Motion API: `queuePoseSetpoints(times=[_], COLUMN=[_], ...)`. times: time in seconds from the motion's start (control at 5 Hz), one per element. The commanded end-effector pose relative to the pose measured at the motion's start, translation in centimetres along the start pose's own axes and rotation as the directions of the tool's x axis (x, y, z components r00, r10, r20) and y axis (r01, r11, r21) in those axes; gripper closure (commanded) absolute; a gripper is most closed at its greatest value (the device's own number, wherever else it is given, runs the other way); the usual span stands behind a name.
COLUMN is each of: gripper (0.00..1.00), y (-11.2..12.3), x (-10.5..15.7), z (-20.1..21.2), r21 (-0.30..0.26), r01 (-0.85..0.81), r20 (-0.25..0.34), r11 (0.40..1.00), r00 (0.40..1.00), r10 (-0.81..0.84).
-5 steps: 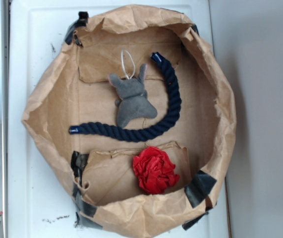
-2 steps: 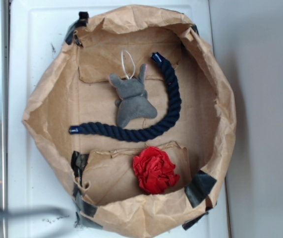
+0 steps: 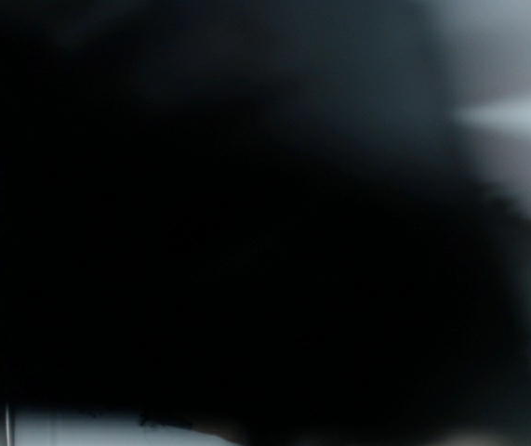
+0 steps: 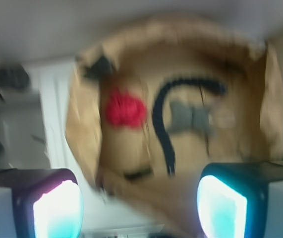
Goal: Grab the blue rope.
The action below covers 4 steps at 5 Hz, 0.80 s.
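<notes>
The wrist view is blurred by motion. The blue rope lies curved inside the brown paper bag, bending from the upper right down to an end near the bag's lower rim. My gripper hangs high above the bag's near edge, open, with nothing between its two glowing fingers. The exterior view is almost wholly blocked by a dark blurred shape, so the rope is hidden there.
A red crumpled cloth lies left of the rope and a grey plush toy sits inside its curve. The bag stands on a white surface. A dark blurred shape fills the exterior view.
The arm has swung in front of the exterior camera, which showed the whole bag a moment ago and is now nearly black.
</notes>
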<state>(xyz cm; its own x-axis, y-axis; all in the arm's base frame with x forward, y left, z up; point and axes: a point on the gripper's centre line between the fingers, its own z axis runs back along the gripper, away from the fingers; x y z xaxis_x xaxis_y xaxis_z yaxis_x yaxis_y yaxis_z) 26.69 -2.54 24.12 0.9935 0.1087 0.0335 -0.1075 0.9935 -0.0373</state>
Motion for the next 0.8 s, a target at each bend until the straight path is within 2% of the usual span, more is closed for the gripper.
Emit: queuePoseSetpoints(times=[0.0, 0.2, 0.4, 0.6], gripper=[0.00, 0.00, 0.00, 0.00], y=[0.1, 1.8, 1.7, 1.4], x=[0.3, 1.2, 1.0, 0.9], z=[1.7, -3.3, -8.3, -12.4], r21=[-0.016, 0.027, 0.040, 0.078], r01=[-0.004, -0.020, 0.026, 0.048], r20=[0.057, 0.103, 0.068, 0.036], r11=[1.000, 0.999, 0.999, 0.996], r00=[0.998, 0.995, 0.997, 0.998], r10=[0.005, 0.017, -0.029, -0.051])
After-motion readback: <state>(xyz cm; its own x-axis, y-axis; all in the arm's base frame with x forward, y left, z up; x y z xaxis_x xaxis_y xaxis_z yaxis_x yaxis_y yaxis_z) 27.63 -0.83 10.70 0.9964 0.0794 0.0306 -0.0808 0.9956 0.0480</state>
